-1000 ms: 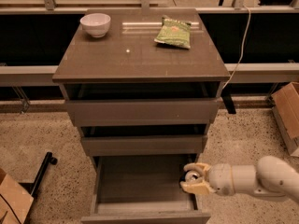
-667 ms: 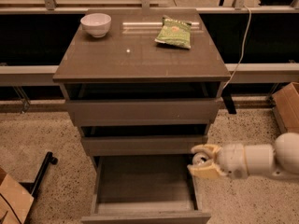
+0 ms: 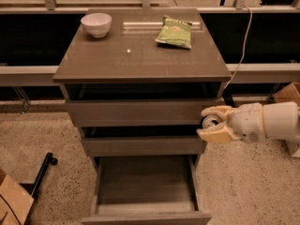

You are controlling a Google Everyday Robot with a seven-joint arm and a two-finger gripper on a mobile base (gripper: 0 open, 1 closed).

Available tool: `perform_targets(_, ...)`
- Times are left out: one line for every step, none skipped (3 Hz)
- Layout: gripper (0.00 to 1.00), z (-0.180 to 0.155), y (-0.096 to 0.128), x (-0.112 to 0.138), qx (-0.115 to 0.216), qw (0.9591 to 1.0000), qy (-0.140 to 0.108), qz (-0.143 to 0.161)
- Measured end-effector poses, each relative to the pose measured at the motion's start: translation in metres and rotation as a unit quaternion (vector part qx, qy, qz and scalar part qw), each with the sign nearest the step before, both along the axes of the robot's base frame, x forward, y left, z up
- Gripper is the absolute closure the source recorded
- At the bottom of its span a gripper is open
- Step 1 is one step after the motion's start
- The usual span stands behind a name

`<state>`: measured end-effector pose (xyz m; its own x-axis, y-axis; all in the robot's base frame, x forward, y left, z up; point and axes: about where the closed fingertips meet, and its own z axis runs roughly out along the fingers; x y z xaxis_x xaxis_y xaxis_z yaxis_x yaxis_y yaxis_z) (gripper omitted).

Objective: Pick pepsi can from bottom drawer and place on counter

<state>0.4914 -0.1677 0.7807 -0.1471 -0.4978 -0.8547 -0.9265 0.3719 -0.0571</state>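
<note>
Between jaws beside cabinet (image 3: 140,107), pepsi can (image 3: 211,122)

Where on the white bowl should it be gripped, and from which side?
Pinch the rim of the white bowl from above, on its right side: it sits upright, mouth open, back left on the counter. The claw, right of the cabinet, is shut on the pepsi can.

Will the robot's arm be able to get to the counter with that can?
Probably yes. The tool, shut on the can, is beside the cabinet, below the counter. Nothing blocks the way up; the bowl and bag sit at the back.
</note>
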Motion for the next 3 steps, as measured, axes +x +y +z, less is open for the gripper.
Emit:
perform_targets(1.00,0.004,-0.002,-0.001,-0.002,1.0000,-0.004,-0.003)
perform_targets(1.00,0.054,-0.009,0.022,-0.017,0.9984,-0.054,0.005)
perform_targets(1.00,0.121,-0.014,0.050,-0.028,0.9916,-0.125,0.021)
